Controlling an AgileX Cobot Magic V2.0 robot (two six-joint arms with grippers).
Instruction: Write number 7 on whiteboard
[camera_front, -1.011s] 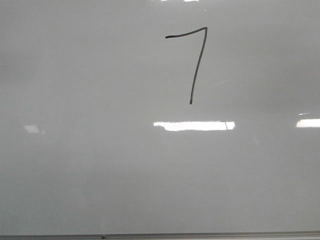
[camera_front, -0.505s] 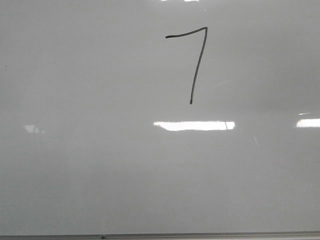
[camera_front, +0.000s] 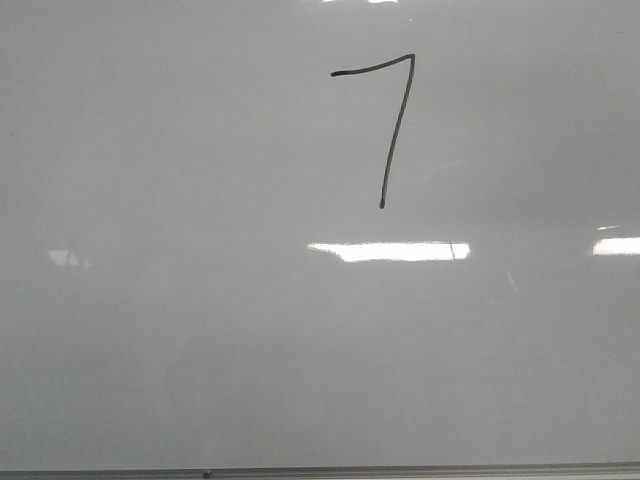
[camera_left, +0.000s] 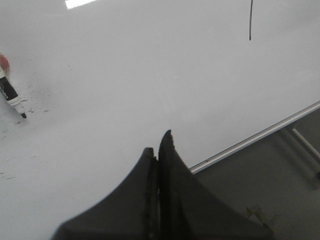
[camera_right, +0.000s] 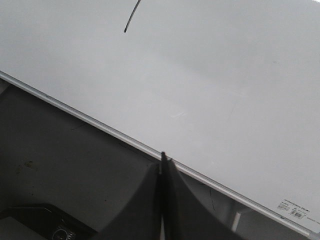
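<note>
The number 7 (camera_front: 396, 130) is a thin black stroke high on the whiteboard (camera_front: 200, 300), right of centre, with a short top bar and a long slanted downstroke. Only the end of the downstroke shows in the left wrist view (camera_left: 250, 20) and in the right wrist view (camera_right: 131, 20). My left gripper (camera_left: 158, 141) is shut and empty, held over the board close to its frame edge. My right gripper (camera_right: 163, 156) is shut and empty too, above the board's frame. Neither gripper appears in the front view.
A marker (camera_left: 10, 95) with a black-and-white body lies on the board among faint smudges, off to one side of the left gripper. The thin metal frame (camera_front: 400, 468) borders the board; beyond it is a dark surface (camera_right: 60, 150). Bright glare patches (camera_front: 388, 251) lie on the board.
</note>
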